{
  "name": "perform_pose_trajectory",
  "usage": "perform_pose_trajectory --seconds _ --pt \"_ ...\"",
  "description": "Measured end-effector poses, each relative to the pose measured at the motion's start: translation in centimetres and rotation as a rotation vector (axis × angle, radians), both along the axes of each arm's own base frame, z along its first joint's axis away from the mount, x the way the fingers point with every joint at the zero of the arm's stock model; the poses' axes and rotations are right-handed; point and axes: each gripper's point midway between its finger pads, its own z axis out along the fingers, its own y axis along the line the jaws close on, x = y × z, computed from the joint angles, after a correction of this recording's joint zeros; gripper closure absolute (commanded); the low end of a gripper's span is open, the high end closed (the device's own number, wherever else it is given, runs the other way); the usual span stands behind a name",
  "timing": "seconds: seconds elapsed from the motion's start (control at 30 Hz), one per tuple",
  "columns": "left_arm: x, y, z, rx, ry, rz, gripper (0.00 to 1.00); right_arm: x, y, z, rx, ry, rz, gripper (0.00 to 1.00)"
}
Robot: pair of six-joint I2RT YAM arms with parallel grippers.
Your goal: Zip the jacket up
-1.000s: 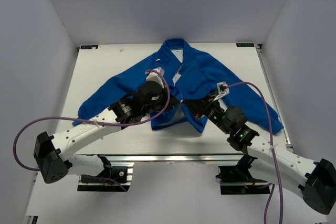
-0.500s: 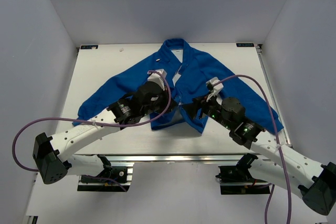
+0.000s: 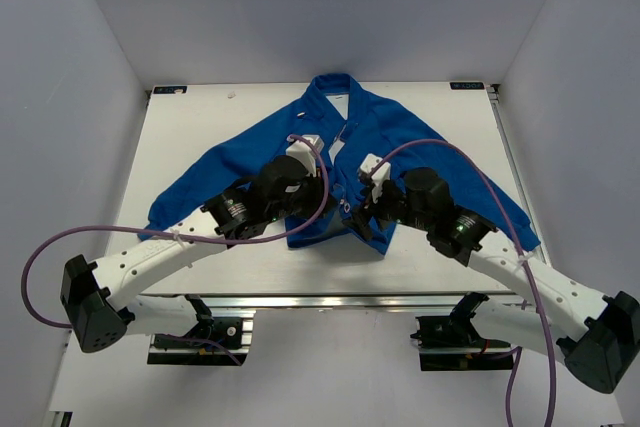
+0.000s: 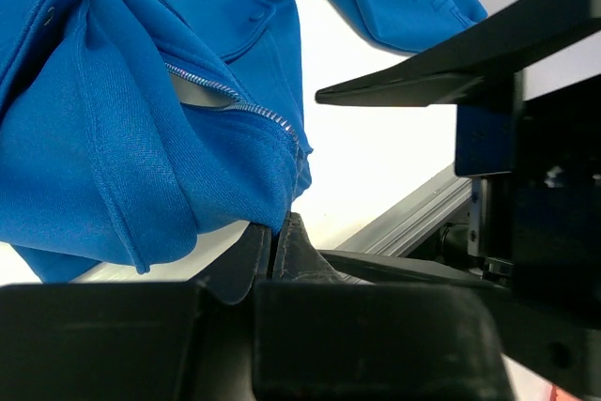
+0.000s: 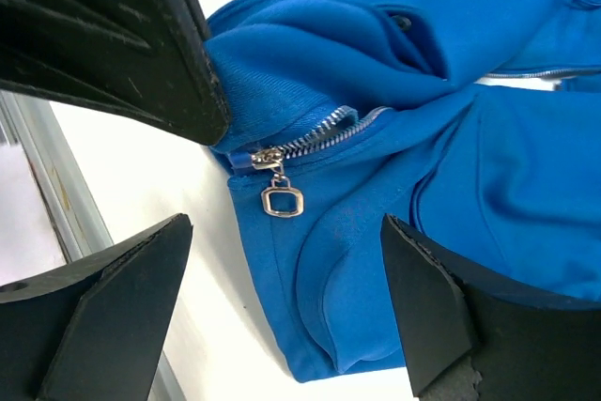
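Observation:
The bright-blue jacket (image 3: 400, 147) lies spread on the white table, front partly open. My left gripper (image 4: 275, 235) is shut on the bottom corner of the jacket's hem (image 4: 282, 185), just under the end of the pale zipper teeth (image 4: 246, 106). In the right wrist view the silver zipper slider (image 5: 267, 158) with its square pull tab (image 5: 282, 201) sits at the bottom of the zipper. My right gripper (image 5: 286, 232) stands open around the pull tab, touching nothing. From above, both grippers meet at the jacket's lower front (image 3: 350, 209).
The aluminium rail at the table's front edge (image 4: 413, 218) runs close below the hem. Purple cables (image 3: 450, 147) arch over both arms. The sleeves reach to the left (image 3: 180, 202) and right (image 3: 510, 222). Grey walls enclose the table.
My right gripper has opened wide and turned at the bottom of the zipper. The left gripper has kept its hold and hardly moved.

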Motion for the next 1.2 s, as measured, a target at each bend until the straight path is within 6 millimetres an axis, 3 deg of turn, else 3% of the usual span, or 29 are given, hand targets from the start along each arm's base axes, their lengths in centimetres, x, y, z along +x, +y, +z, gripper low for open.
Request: perform_pose_trajectory --seconds 0.33,0.77,0.9,0.93,1.03,1.2 --pt "-0.2 0.1 0.5 -0.008 -0.010 -0.006 1.00 0.9 0.2 -1.5 -0.055 0.012 0.041 0.34" --pt "-0.5 0.2 -0.2 -0.001 0.005 -0.019 1.00 0.6 1.3 -1.4 -0.045 0.020 0.138 0.43" --pt "-0.5 0.1 -0.2 -0.001 0.006 -0.021 1.00 0.7 1.4 -1.7 -0.050 0.032 0.145 0.61" --pt "-0.5 0.1 -0.2 -0.001 0.006 -0.021 1.00 0.8 1.4 -1.7 -0.050 0.032 0.145 0.71" --pt "-0.5 0.1 -0.2 -0.001 0.006 -0.022 1.00 0.8 1.4 -1.7 -0.047 0.033 0.149 0.85" --pt "-0.5 0.1 -0.2 -0.001 0.006 -0.022 1.00 0.7 1.5 -1.6 -0.041 0.035 0.159 1.00"
